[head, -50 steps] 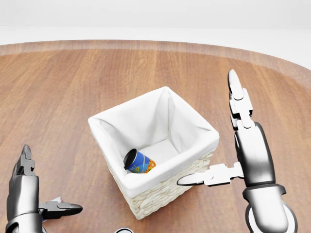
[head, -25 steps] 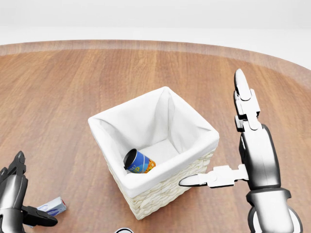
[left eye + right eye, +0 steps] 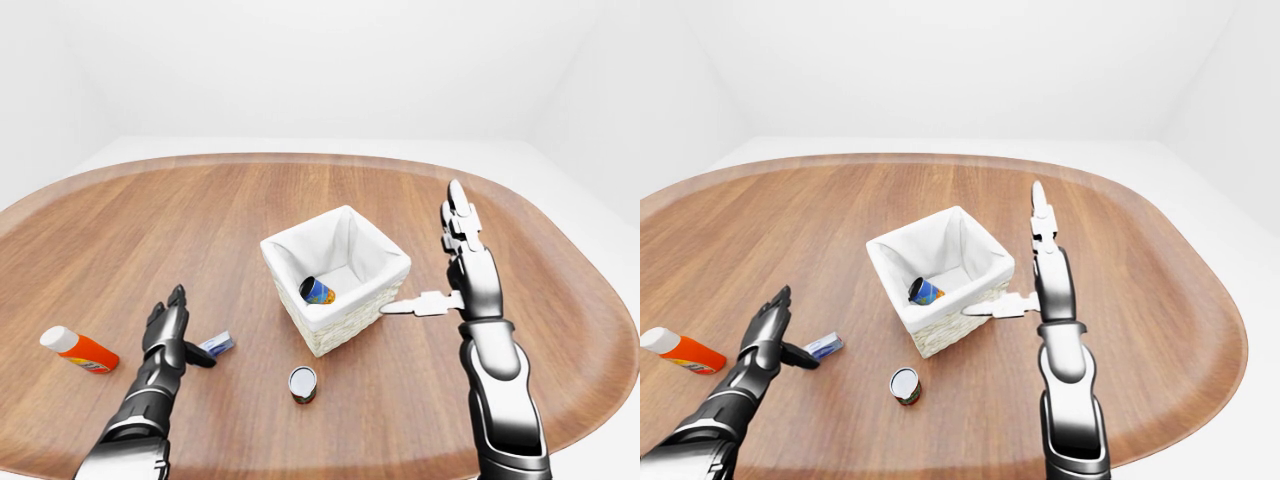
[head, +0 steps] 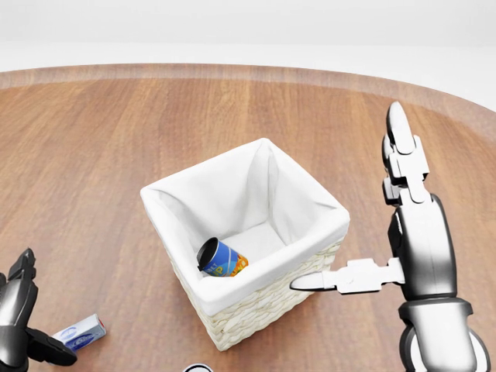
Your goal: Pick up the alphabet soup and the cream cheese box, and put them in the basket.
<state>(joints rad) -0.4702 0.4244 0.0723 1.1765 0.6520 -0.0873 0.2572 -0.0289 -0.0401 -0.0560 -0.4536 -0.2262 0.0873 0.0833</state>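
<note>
Both hands have shifted over the last sec.: the left hand [image 3: 168, 330] has dropped toward the head view's lower-left corner, uncovering the cream cheese box [image 4: 80, 332], while the right hand [image 4: 403, 232] has slid a little to the right, away from the basket [image 4: 240, 298]. Alphabet soup [image 4: 221, 259] lies tilted on its side inside the white-lined basket, dark open end toward the view's left. Cream cheese box rests flat on the wooden table [image 3: 200, 210], just beside the left thumb; whether they touch I cannot tell. Left fingers are spread, gripping nothing. Right hand stands upright to the basket's right, fingers straight up, thumb [image 4: 341, 279] pointing toward the wicker wall, nothing held. A 2nd can [image 3: 302, 383] stands upright below the basket in the left-eye view. An orange bottle w/ white cap [image 3: 78, 350] lies well apart at far left.
</note>
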